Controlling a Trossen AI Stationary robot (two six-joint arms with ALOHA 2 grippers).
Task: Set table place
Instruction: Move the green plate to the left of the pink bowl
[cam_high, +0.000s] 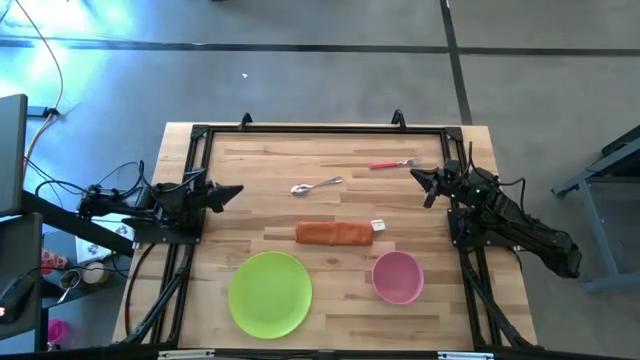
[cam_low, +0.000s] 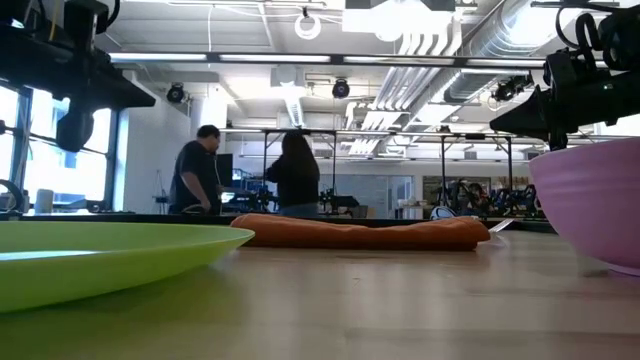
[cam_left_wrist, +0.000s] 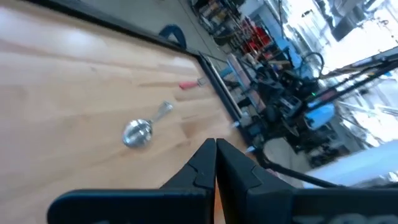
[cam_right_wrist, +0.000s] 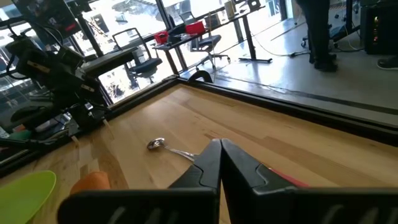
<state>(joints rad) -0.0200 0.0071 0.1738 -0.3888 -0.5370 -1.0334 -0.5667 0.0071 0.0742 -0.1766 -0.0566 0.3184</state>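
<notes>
A lime-green plate (cam_high: 270, 292) and a pink bowl (cam_high: 398, 276) sit near the table's near edge. A silver spoon (cam_high: 316, 186) lies mid-table, and the red-handled fork (cam_high: 392, 164) lies toward the far right. My left gripper (cam_high: 238, 192) hovers at the left edge, shut and touching nothing. My right gripper (cam_high: 416, 174) is shut too, just short of the fork's tines. The spoon (cam_left_wrist: 142, 129) and fork (cam_left_wrist: 189, 84) show in the left wrist view; the right wrist view shows the spoon (cam_right_wrist: 163, 146) and a bit of the red handle (cam_right_wrist: 292, 181).
An orange rolled cloth (cam_high: 334, 233) with a white tag lies between spoon and plate. A black metal frame (cam_high: 320, 128) edges the table. In the low view, people (cam_low: 290, 172) stand in the room beyond. Bare wood lies between the spoon and the left arm.
</notes>
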